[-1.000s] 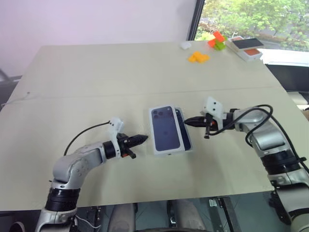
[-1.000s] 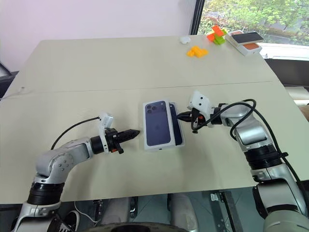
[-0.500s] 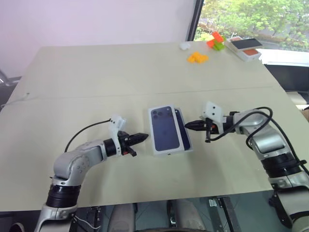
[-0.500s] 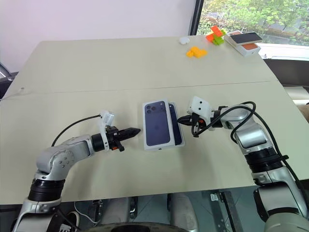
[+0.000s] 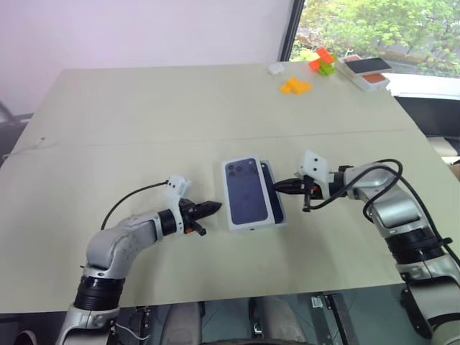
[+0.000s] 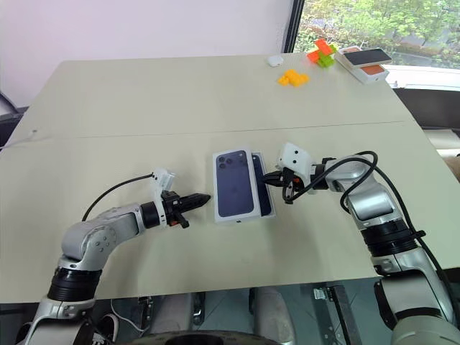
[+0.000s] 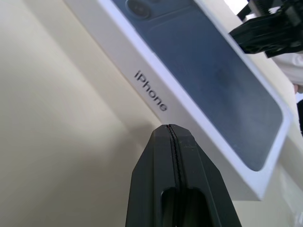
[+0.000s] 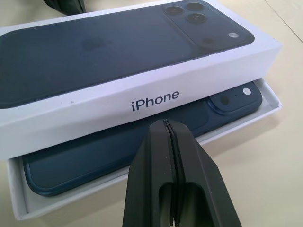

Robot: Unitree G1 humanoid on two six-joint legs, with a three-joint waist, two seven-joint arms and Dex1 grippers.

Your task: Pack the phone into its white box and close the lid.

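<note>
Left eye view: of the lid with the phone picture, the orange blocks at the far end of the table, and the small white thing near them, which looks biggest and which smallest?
1. The lid, largest by far.
2. The orange blocks.
3. The small white thing, smallest.

The last two lie much farther from the camera, so they may look smaller than they really are.

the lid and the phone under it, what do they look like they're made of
The lid: probably matte white cardboard, judging by its crisp folded edges, printed lettering on the side and a dark phone picture on top. The phone: a smooth dark navy slab with a soft sheen, likely glass or coated metal; the pictures leave that open. It lies in the white box.
</note>
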